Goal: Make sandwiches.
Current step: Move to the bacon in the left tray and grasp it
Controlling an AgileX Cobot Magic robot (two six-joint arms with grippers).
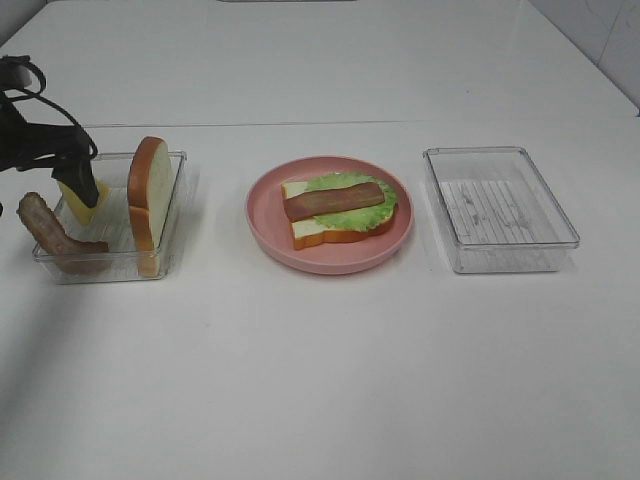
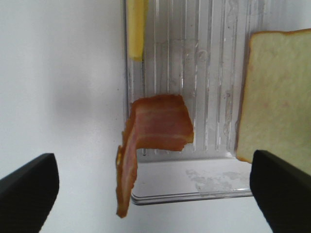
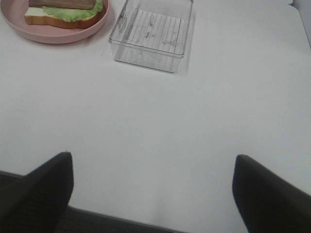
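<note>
Sandwich-making at mid-build on the white table (image 1: 320, 380). The left tray (image 1: 100, 278), centre left of the overhead frame, holds the unused parts. The right tray (image 1: 560, 238), centre right, holds nothing. The pink plate (image 1: 262, 215) in the middle carries the half-built sandwich (image 1: 340, 210): bottom bread slice (image 1: 310, 233), lettuce (image 1: 385, 213) and meat strip (image 1: 333, 201), with no cheese or lid yet.

In the left tray the second bread slice (image 1: 148, 190) stands on edge, the cheese square (image 1: 72, 205) leans at the far-left side, and a spare meat strip (image 1: 50, 230) drapes over the rim. My left gripper (image 2: 155, 191) hangs over that tray, jaws wide, holding nothing. I judge the spare meat strip is next, which calls for a descent and a pinch. My right gripper (image 3: 150, 194) is spread and empty over bare tabletop. The surface is matte, uncluttered white, and a pale wall shows at upper right.
</note>
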